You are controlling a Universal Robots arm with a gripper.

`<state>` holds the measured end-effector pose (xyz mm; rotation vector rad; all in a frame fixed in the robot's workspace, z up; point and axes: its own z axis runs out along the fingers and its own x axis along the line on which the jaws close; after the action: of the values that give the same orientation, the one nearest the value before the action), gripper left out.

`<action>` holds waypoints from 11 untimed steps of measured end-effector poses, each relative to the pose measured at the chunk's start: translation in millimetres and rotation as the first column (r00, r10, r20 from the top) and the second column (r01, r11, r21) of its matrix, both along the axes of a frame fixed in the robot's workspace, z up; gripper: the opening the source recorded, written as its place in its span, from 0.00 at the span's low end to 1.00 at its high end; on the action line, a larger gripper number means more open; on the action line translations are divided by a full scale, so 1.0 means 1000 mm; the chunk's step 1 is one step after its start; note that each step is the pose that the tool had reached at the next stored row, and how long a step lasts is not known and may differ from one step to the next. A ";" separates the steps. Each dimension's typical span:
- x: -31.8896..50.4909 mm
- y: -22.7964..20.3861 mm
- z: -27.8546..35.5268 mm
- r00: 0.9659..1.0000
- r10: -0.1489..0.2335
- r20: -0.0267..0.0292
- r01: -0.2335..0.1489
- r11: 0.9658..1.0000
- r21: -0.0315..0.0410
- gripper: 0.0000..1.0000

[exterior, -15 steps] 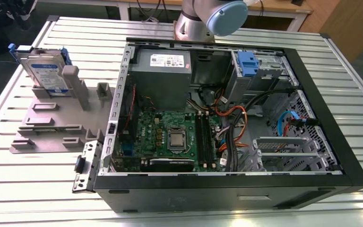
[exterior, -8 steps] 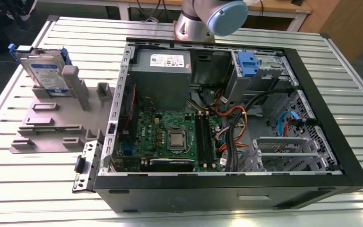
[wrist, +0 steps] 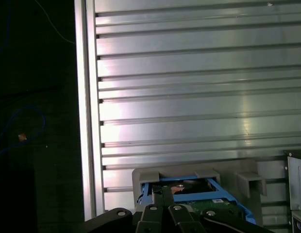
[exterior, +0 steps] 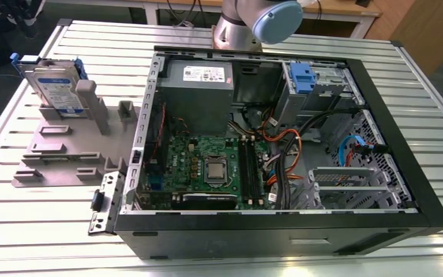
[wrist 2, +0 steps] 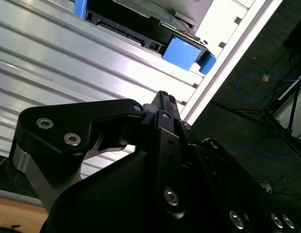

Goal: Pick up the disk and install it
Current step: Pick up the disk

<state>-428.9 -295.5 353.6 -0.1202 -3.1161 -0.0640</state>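
The disk is standing on edge in the grey slotted stand, out on the surface at the exterior view's left of the open computer case. So it is not picked up yet, let alone installed.

In the first wrist view the tool is pointing down toward the disk's upper edge. It is looking drawn together to me and gripping nothing. The second wrist view is showing bare surface between it and the disk, so the two are apart.

I'm judging this one as stiff and fairly weighty for its size, a metal body that won't give. The bare faces are probably slick, the blue rails may flex, and the circuit-board side looks delicate. The exposed top edge, pinched across the two flat faces, seems the sensible place to take hold.
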 end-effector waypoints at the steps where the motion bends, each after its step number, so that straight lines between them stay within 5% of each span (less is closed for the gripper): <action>1: 0.0000 -0.0002 0.0000 1.000 0.000 0.000 0.000 1.000 0.000 0.11; 11: 0.0000 -0.0021 0.0000 1.000 0.000 0.000 0.000 1.000 0.000 0.11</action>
<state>-428.9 -297.6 353.7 -0.1202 -3.1160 -0.0640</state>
